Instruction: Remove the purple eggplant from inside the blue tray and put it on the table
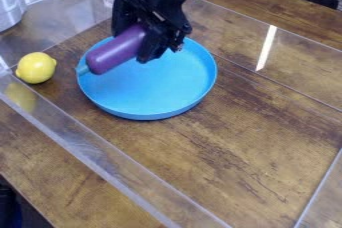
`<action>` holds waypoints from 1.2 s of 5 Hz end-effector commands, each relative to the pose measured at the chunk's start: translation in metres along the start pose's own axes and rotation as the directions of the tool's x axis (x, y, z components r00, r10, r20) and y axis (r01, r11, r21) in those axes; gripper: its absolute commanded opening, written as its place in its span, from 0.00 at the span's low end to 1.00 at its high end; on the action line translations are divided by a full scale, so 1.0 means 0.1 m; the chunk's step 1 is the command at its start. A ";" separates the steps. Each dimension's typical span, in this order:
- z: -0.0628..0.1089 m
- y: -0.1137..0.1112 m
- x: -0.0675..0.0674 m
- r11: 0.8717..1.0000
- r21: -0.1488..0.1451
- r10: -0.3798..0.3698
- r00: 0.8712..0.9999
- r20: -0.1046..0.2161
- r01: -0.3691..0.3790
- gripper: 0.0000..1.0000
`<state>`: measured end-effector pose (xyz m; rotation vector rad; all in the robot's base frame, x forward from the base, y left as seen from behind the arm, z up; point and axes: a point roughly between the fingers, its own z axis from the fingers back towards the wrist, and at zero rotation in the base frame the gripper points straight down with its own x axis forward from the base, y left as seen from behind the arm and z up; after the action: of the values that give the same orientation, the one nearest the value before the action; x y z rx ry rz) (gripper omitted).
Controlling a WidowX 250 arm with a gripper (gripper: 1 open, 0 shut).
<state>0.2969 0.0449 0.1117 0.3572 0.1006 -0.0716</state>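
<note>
The gripper (pixel 150 40) is clamped on the eggplant (pixel 118 49), held above the tray's (pixel 181 97) left rim; its long axis slants down-left, toward bare counter (pixel 254 162).

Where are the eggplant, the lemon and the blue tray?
eggplant (pixel 115 50), camera view, middle of its purple body
lemon (pixel 36 68), camera view, center of its yellow skin
blue tray (pixel 167 84), camera view, bare floor of the dish
</note>
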 end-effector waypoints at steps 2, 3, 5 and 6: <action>0.32 0.09 0.11 1.000 0.006 0.010 0.995 0.098 -0.011 0.00; 0.44 0.17 0.34 0.999 0.014 0.031 0.992 0.123 -0.033 0.00; 0.45 0.17 0.76 0.999 0.022 0.019 0.988 0.150 -0.023 0.00; 0.46 0.10 0.89 1.000 0.021 -0.004 0.986 0.167 0.001 0.00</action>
<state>0.3849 0.0408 0.1211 0.3656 0.0149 -0.0986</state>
